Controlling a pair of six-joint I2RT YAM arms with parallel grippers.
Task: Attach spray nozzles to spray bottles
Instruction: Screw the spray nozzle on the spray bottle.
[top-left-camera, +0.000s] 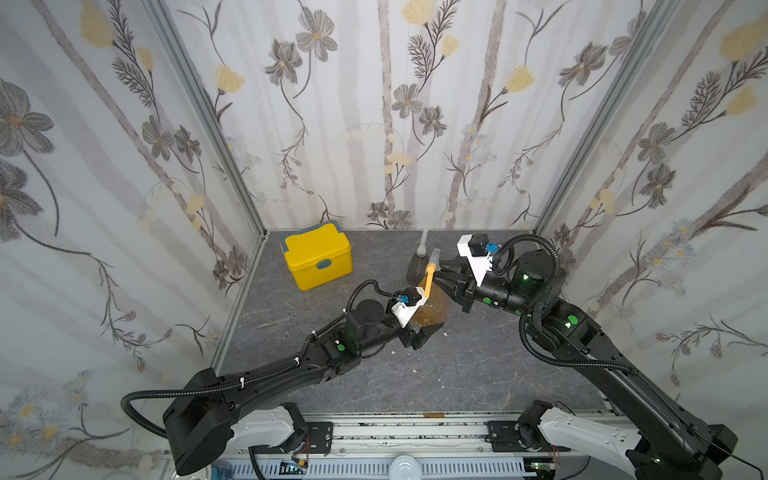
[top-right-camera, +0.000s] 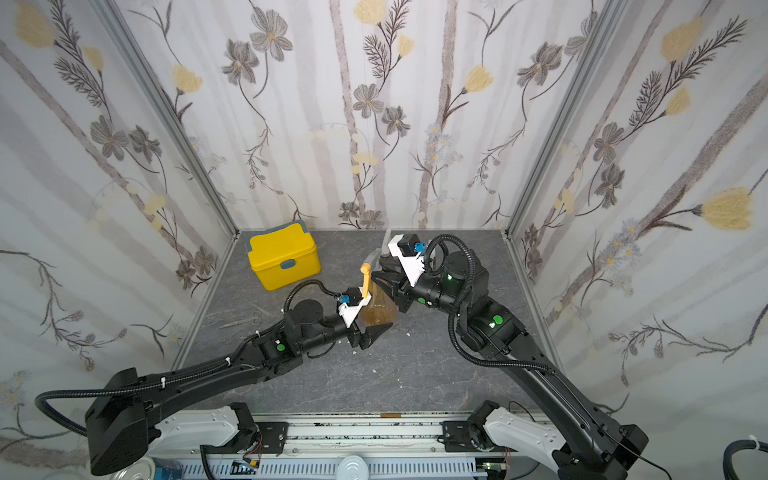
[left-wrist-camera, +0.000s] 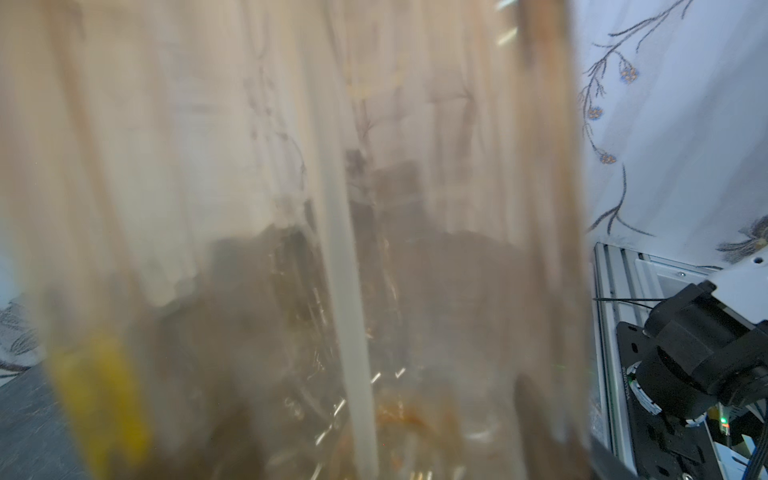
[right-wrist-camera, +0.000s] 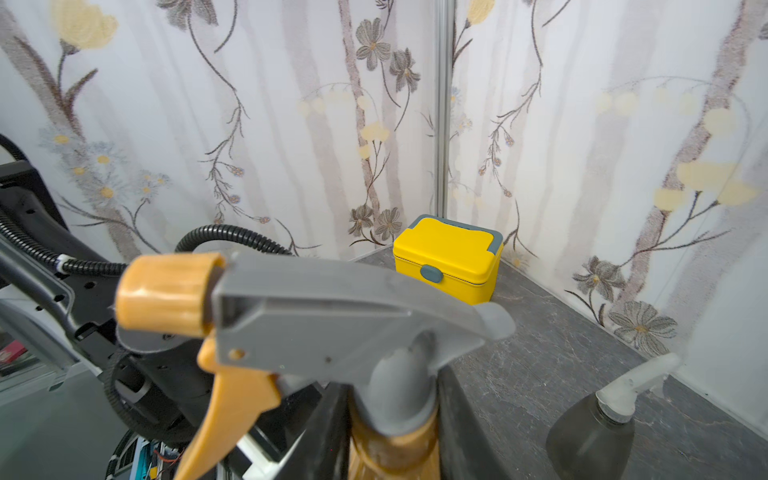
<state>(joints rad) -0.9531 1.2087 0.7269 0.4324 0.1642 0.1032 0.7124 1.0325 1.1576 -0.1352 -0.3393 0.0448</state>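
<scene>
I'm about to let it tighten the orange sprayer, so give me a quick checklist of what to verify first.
1. amber bottle held in left gripper: ok.
2. orange nozzle sits on its neck, dip tube inside: ok.
3. right gripper straddles the collar: ok.
4. Firm grip on collar: cannot tell.
5. Collar threaded tight: cannot tell.
6. grey bottle stands apart from both grippers: ok.

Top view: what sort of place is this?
Most likely a robot test booth, not a home: a left arm and right arm mounted on a metal rail, and wallpapered panels framed by aluminium posts around a small grey tabletop.
</scene>
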